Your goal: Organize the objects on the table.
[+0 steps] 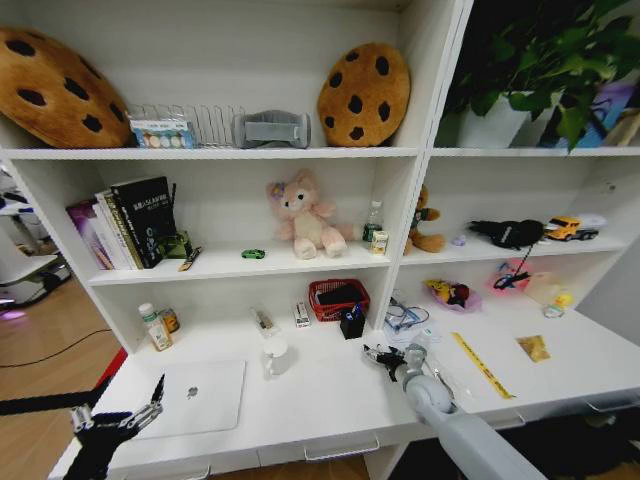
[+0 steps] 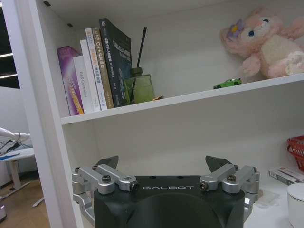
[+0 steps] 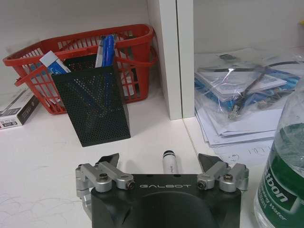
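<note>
- While the left gripper (image 1: pixel 130 415) is held spread and empty at the table's (image 1: pixel 330 410) front left edge, beside the closed laptop (image 1: pixel 200 396), nothing is grasped.
- Over a pen (image 3: pixel 169 163) lying on the table, near the black pen holder (image 3: pixel 95 104), the right gripper (image 3: pixel 161 161) is positioned with its jaws apart.
- The green toy car (image 1: pixel 253 254) is seen on the middle shelf.

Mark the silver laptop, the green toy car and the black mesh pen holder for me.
silver laptop (image 1: pixel 203 395), head view, middle of its closed lid.
green toy car (image 2: pixel 227 84), left wrist view, side of its body on the shelf.
black mesh pen holder (image 3: pixel 92 105), right wrist view, its perforated front face.
</note>
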### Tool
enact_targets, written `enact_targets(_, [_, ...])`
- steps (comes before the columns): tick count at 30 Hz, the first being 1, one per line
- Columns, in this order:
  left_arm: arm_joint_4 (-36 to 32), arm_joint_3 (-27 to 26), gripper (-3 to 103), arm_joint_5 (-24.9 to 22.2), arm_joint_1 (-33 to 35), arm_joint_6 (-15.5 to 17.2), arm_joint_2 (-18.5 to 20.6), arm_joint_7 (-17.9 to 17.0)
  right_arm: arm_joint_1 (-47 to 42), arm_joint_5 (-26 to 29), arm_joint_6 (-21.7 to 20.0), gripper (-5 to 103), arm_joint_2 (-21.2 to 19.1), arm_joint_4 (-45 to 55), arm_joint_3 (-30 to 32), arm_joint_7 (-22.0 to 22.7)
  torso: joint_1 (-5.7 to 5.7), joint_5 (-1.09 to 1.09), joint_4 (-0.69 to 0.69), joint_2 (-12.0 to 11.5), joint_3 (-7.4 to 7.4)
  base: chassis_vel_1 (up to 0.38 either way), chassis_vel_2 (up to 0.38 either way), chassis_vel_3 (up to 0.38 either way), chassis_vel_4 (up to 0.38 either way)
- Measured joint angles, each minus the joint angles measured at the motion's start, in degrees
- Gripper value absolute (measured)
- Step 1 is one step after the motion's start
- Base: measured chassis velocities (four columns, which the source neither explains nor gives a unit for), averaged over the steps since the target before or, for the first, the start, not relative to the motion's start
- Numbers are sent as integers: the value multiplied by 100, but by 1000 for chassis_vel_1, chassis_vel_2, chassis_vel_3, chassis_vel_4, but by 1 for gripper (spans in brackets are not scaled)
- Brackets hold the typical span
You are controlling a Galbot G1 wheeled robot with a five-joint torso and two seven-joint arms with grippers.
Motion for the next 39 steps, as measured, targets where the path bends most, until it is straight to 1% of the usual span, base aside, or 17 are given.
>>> enact_targets(3, [0,0,100,0,0,0,0,0,-16,15,-17,85,-2,9,1,-23,0,0,0,0,0,0,0,0,0])
enact_targets(5, [0,0,100,0,0,0,0,0,-7,25,-18,74,6,-19,6,-44,0,0,0,0,-1,0,0,0,0])
enact_targets(6, [0,0,100,0,0,0,0,0,-7,25,-18,74,6,-19,6,-44,0,0,0,0,-1,0,0,0,0])
enact_targets(8, [0,0,100,0,0,0,0,0,19,72,-31,63,6,-50,9,-45,0,0,0,0,-1,0,0,0,0])
enact_targets(9, [0,0,100,0,0,0,0,0,19,72,-31,63,6,-50,9,-45,0,0,0,0,-1,0,0,0,0])
enact_targets(12, [0,0,100,0,0,0,0,0,33,129,-49,46,-1,-63,10,-24,0,1,0,0,-1,0,0,0,0])
enact_targets(15, [0,0,100,0,0,0,0,0,33,148,-53,41,-5,-67,12,-7,0,1,0,0,0,0,0,0,0])
enact_targets(18, [0,0,100,0,0,0,0,0,-10,245,-79,25,-31,-29,36,28,0,2,0,0,-1,0,0,0,0])
enact_targets(19, [0,0,100,0,0,0,0,0,-10,245,-79,25,-31,-29,36,28,0,2,0,0,-1,0,0,0,0])
enact_targets(21, [0,0,100,0,0,0,0,0,-42,269,-89,14,-42,9,45,35,0,3,0,-1,-1,0,0,0,0])
enact_targets(30, [0,0,100,0,0,0,0,0,-131,462,-222,11,-107,235,114,50,0,4,0,-1,1,0,0,0,0])
enact_targets(32, [0,0,100,0,0,0,0,0,-144,427,-124,11,-112,343,130,-15,0,6,-1,-2,2,0,0,0,0])
enact_targets(34, [0,0,100,0,0,0,0,0,-142,67,403,11,-119,598,179,-399,0,1,0,-1,1,0,0,0,0])
enact_targets(35, [0,0,100,0,0,0,0,0,-142,67,403,11,-119,598,179,-399,0,1,0,-1,1,0,0,0,0])
enact_targets(37, [0,0,100,0,0,0,0,0,45,-795,1262,11,-33,643,141,-805,0,3,-1,-1,1,0,0,0,0])
enact_targets(38, [0,0,100,0,0,0,0,0,45,-795,1262,11,-33,643,141,-805,0,3,-1,-1,1,0,0,0,0])
enact_targets(39, [0,0,100,0,0,0,0,0,212,-1061,1699,11,41,598,85,-941,0,1,0,-1,1,0,0,0,0])
